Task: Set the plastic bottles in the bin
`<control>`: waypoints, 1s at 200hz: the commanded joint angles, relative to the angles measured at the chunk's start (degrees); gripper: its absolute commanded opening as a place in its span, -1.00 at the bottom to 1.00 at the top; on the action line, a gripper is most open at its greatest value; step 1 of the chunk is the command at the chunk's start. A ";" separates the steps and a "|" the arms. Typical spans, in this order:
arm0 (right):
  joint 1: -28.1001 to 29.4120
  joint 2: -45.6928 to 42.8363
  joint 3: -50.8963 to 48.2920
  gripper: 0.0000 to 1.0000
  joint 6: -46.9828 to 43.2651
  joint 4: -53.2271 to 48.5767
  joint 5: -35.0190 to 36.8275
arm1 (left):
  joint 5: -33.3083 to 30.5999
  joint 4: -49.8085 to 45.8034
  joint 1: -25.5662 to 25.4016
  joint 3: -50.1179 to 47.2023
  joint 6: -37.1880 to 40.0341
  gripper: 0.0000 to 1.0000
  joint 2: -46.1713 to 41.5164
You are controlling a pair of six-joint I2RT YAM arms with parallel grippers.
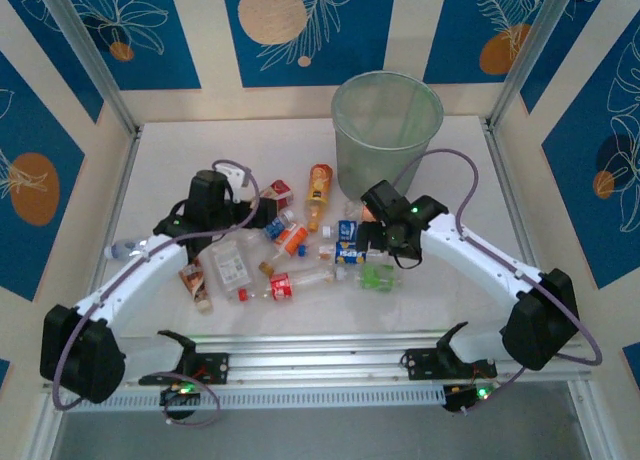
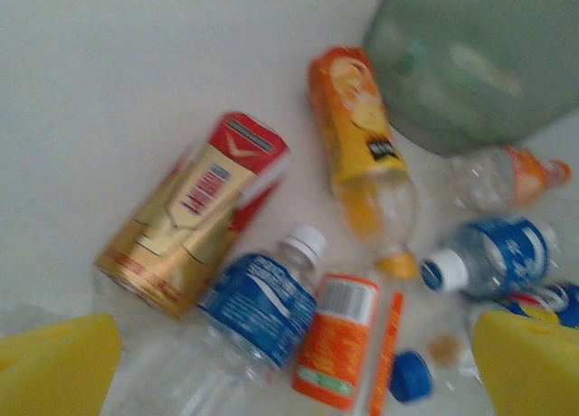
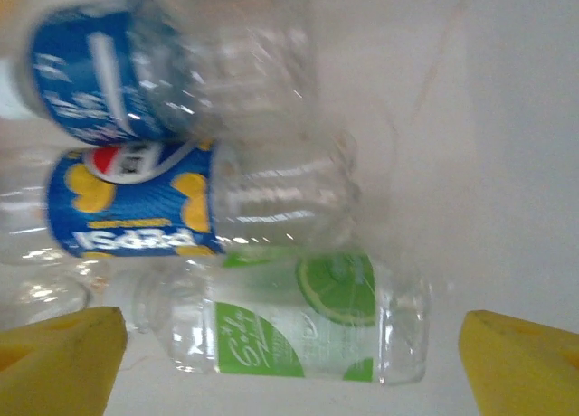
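Observation:
The plastic bottles lie scattered mid-table in front of the bin (image 1: 387, 130), a pale green round basket at the back. My left gripper (image 2: 294, 371) is open above a blue-labelled bottle (image 2: 258, 312) and an orange-labelled one (image 2: 339, 339), which lie between its yellow fingertips (image 2: 54, 366). My right gripper (image 3: 289, 366) is open over a clear bottle with a green lime label (image 3: 298, 321); a blue Pepsi bottle (image 3: 181, 203) lies just beyond it. Neither gripper touches a bottle. From above, the left gripper (image 1: 258, 215) and the right gripper (image 1: 368, 232) hover over the pile.
A red-and-gold bottle (image 2: 194, 212) and an orange juice bottle (image 2: 362, 136) lie beyond the left gripper, near the bin's base (image 2: 479, 63). A blue cap (image 2: 412, 377) sits on a bottle's neck. A clear bottle (image 1: 125, 248) lies at the left edge. Metal frame posts border the table.

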 commanded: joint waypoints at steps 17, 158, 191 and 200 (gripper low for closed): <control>0.53 -0.74 -5.47 0.99 15.35 -4.25 -4.13 | 1.03 -3.02 -2.98 -4.07 1.48 0.99 -4.19; 4.29 -9.07 -19.96 0.99 45.16 12.58 -3.69 | -0.29 1.94 -3.06 -5.31 1.96 0.99 -2.93; 4.29 -8.65 -21.10 0.99 45.86 15.83 -2.24 | -0.21 2.05 -3.13 -5.46 1.88 0.99 -2.93; 4.33 -8.30 -21.17 0.99 46.12 16.20 -1.83 | -0.20 2.11 -3.10 -5.48 1.80 0.99 -2.95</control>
